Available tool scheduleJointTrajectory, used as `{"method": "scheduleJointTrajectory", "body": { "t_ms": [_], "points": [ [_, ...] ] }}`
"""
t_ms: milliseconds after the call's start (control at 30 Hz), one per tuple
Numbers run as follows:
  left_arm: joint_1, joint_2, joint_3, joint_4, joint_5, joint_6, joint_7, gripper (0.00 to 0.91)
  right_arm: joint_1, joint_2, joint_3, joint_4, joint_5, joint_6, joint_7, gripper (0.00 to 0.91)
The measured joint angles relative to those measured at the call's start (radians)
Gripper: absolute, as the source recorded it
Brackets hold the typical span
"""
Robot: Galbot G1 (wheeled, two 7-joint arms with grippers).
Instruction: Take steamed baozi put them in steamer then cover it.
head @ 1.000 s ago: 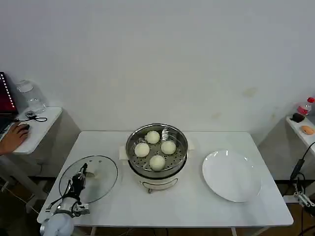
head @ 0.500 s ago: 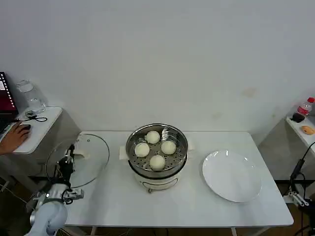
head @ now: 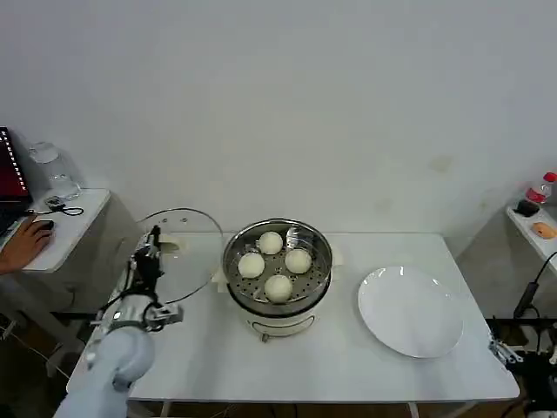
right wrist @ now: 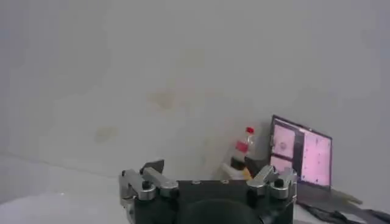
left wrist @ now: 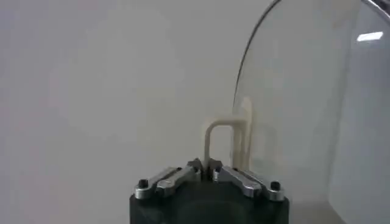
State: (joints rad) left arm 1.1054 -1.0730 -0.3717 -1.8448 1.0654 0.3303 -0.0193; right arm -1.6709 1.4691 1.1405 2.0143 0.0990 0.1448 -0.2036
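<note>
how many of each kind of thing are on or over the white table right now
steamed baozi: 4
steamer: 1
glass cover: 1, held by the left gripper
white plate: 1
total: 7

1. A white table [head: 348, 374] carries the things, standing before a white wall.
2. The steamer [head: 278, 277] sits at mid-table, a little toward the far edge, on its white base.
3. A white plate [head: 410, 311] lies flat to the right of the steamer, apart from it and near the table's right side.
4. The left part of the tabletop lies under the raised cover [head: 174, 254], which does not rest on it.
</note>
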Motion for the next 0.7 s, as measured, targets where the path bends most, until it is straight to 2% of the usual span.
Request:
{"method": "scheduleJointTrajectory", "body": {
  "t_ms": [167,400,700],
  "points": [
    [-0.083,-0.053,0.092,-0.001,0.064,0.054,0.073,0.0,0.008,-0.003,-0.019,-0.016,-0.011,0.006,-0.001,0.907],
    [-0.162,-0.183,0.192,0.017,0.2,0.102,0.183,0.0,0.017,0.006,-0.051,-0.029,-0.03,0.007,-0.001,0.907],
    [-0.194,-0.35,0.246,0.076,0.407,0.117,0.28,0.0,0.022,0.01,-0.084,-0.044,-0.048,0.009,-0.002,0.907]
  ]
}}
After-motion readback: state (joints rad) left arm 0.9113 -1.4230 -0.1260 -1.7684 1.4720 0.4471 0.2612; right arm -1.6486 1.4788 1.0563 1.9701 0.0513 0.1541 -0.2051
